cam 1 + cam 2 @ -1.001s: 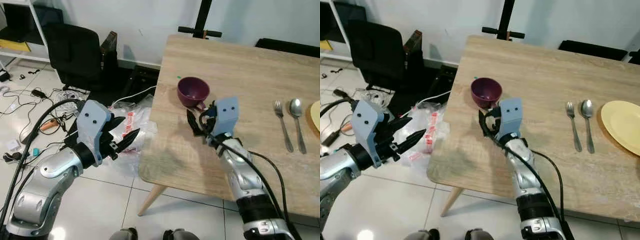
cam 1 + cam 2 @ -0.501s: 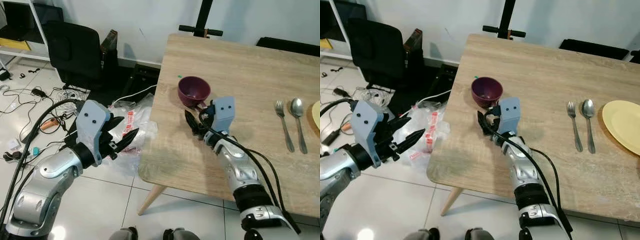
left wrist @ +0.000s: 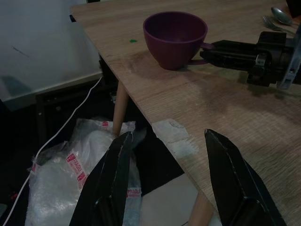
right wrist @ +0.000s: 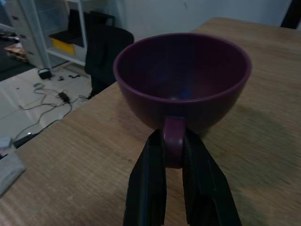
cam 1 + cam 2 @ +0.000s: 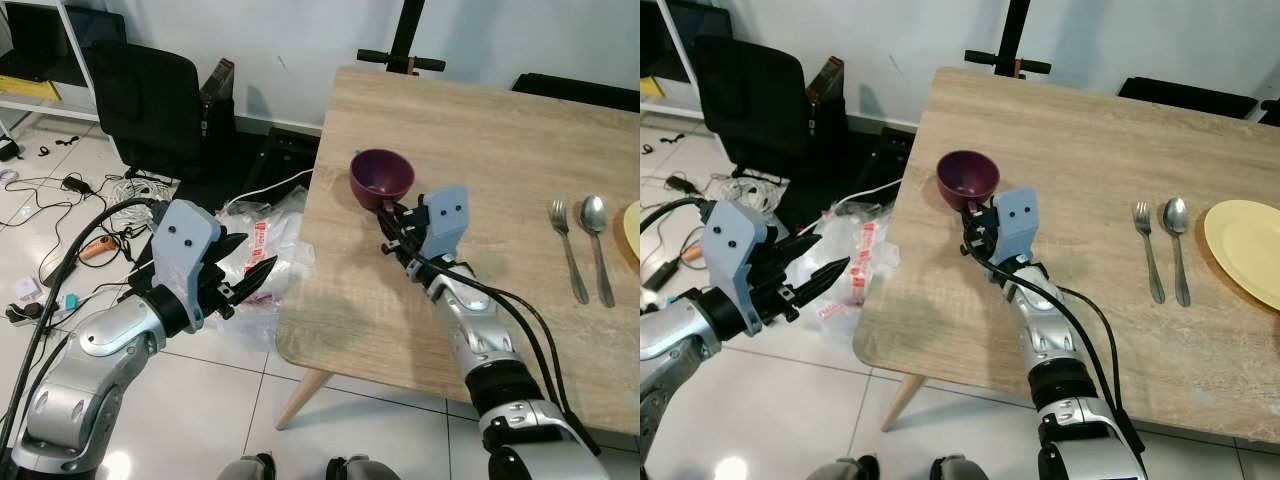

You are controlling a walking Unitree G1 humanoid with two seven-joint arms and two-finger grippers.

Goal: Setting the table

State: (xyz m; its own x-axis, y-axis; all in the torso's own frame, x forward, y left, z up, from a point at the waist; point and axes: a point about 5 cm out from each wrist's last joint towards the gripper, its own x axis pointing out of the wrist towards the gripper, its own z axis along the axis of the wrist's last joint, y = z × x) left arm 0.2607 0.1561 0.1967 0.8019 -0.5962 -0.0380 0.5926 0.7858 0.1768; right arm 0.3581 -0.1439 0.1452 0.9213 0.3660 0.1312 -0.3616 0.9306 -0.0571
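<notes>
While the right tool carries out the one active step, the scene itemises as follows, by descending size.

Desk [image 5: 520,150]: light wood-grain top, bearing every piece of the setting. Its near left corner overhangs the tiled floor [image 5: 200,420], where cables and a clear plastic bag [image 5: 265,250] lie loose.

Office chair [image 5: 150,105]: black, standing against the wall, well apart from the work.

Plate [image 5: 1250,250]: yellow, flat on the desk at the robot's far right, apparently marking the place being laid.

Cup [image 5: 381,178]: purple, empty, upright, near the desk's left edge and well apart from the plate. The left wrist view shows a shadow beneath the base, and the base sits on the wood. Its handle points toward the robot, which is presumably why the approach comes from that side.

Fork [image 5: 565,245] and spoon [image 5: 596,240]: side by side, parallel, just left of the plate, already in a setting position.

Right tool [image 4: 170,155]: fingers closed to a narrow gap, pinching the cup's handle from both sides, one finger [image 4: 150,181] against each face; a handle grip keeps the bowl level for transport. Judged stage: cup secured, transfer toward the plate not yet done.

Left tool [image 5: 240,275]: held out over the floor beside the desk, fingers parted wide, holding nothing, touching nothing.
</notes>
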